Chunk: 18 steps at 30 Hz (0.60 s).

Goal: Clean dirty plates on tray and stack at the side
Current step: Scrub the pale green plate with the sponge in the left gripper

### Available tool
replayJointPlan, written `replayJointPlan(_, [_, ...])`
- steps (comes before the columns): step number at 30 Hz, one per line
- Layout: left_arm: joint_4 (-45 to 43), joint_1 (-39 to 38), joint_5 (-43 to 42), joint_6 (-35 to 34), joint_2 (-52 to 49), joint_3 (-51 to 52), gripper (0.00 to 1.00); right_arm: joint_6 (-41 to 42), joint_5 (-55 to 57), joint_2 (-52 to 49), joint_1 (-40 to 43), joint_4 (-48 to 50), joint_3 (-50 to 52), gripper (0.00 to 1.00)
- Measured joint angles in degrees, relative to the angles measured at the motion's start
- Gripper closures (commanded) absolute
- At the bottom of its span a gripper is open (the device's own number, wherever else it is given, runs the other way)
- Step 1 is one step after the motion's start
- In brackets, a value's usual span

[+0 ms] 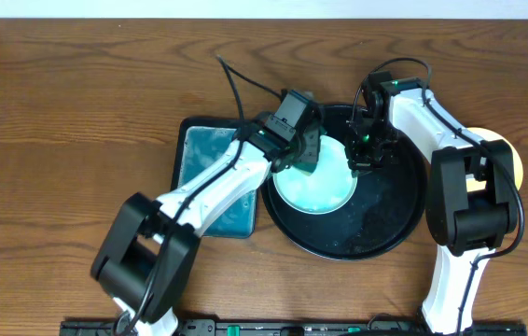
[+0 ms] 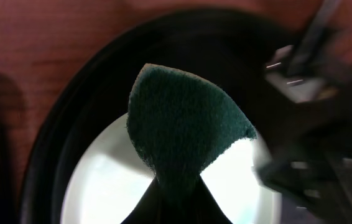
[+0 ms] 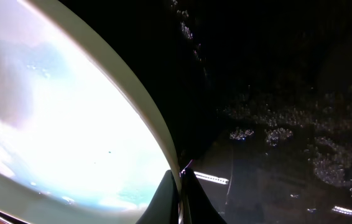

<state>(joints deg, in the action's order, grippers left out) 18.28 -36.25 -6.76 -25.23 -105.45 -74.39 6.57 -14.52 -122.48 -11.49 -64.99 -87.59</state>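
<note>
A pale mint-white plate [image 1: 318, 187] lies in the left half of the round black tray [image 1: 390, 219]. My left gripper [image 1: 307, 154] is shut on a dark green sponge [image 2: 182, 130], which hangs over the plate's [image 2: 107, 186] far rim. My right gripper [image 1: 361, 161] is shut on the plate's right rim; in the right wrist view the thin rim is pinched between the two dark fingers of that gripper [image 3: 181, 180]. The plate [image 3: 58, 124] looks wet, with a faint teal tint. A yellow plate [image 1: 518, 161] shows at the right, mostly hidden behind my right arm.
The rectangular teal sponge tray [image 1: 210, 173] sits just left of the black tray, under my left arm. Soap bubbles [image 3: 275, 130] dot the black tray's wet floor. Brown wood tabletop [image 1: 68, 121] stretches to the left and along the back.
</note>
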Motion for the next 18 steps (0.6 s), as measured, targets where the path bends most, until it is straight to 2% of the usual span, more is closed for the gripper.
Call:
replayJointPlan(4, [-0.76,-0.59,-1.77,-1.36,0.37,0.0,0.92,0.0,0.0,0.0,0.0,-0.02,0.0,0.99])
replayJointPlan(18, [0.9,-5.73,-1.86,-2.82,-9.27,0.0,0.92,0.0,0.02,0.0,0.0,-0.2,0.0,0.99])
